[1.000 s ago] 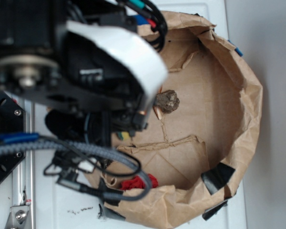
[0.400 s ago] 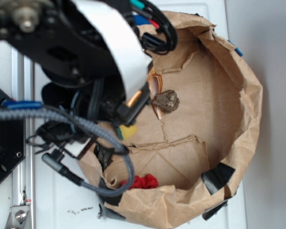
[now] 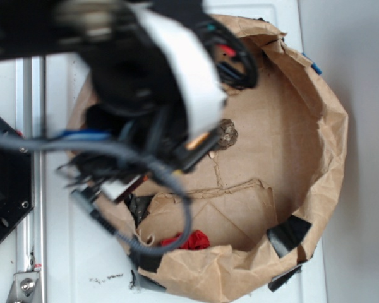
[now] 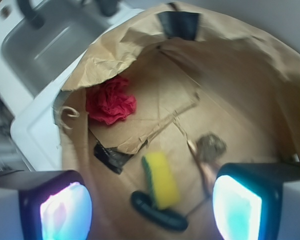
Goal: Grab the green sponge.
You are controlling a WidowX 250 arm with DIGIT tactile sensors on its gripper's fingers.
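Observation:
The green sponge (image 4: 161, 179), yellow foam with a thin dark green layer along its left side, lies on the floor of the brown paper basin (image 4: 230, 85). It shows only in the wrist view, below and between my fingers. My gripper (image 4: 151, 210) hangs above it, open, with its two lit pads far apart and nothing between them. A glossy dark oblong thing (image 4: 157, 216) lies against the sponge's near end. In the exterior view my arm (image 3: 145, 95) covers the sponge.
A red crumpled thing (image 4: 110, 101) (image 3: 191, 240) lies near the basin's rim. A brown lump (image 4: 211, 146) (image 3: 227, 134) sits by a thin stick toward the right finger. Torn cardboard flaps and black tape line the floor. A grey sink (image 4: 50, 45) lies beyond the rim.
My arm has swung to the right, further over the basin. It now covers the yellow sponge that showed under it 0.4 s ago, and part of the brown lump.

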